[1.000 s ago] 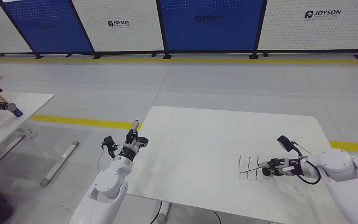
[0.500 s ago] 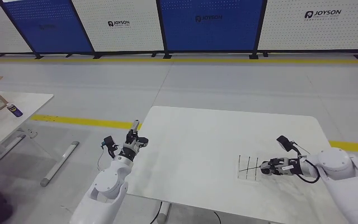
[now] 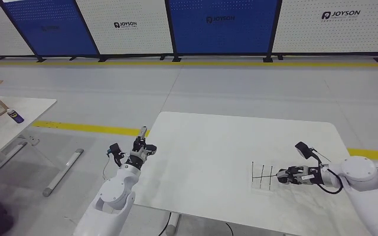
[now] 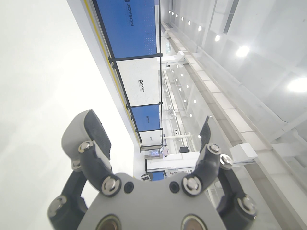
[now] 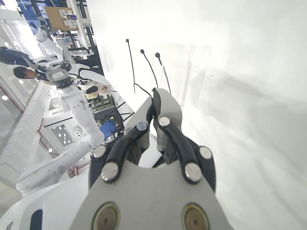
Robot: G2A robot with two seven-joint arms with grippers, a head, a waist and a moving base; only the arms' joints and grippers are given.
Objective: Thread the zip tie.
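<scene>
Zip tie (image 5: 131, 63) is clamped in our right gripper (image 5: 153, 94) (three other ties (image 5: 149, 66) just beside). Our left gripper (image 4: 153, 130), jaws apart, sits by the table (image 3: 207, 147) edge

The left arm (image 3: 117, 190) stands off the table's left edge, elbow low and forearm raised, so its wrist holds the left gripper (image 3: 142, 137) about level. Seen from its own wrist, the left gripper (image 4: 151, 125) has its two ribbed black fingers (image 4: 97, 132) spread wide apart with nothing between them. The right arm (image 3: 356, 173) comes in from the table's right side, forearm laid low and nearly level over the top. The right gripper (image 3: 281, 176) points leftward across the table. In its wrist view the right gripper (image 5: 153, 94) has its fingers pressed together at the tips, pinching a thin black zip tie (image 5: 143, 89).
</scene>
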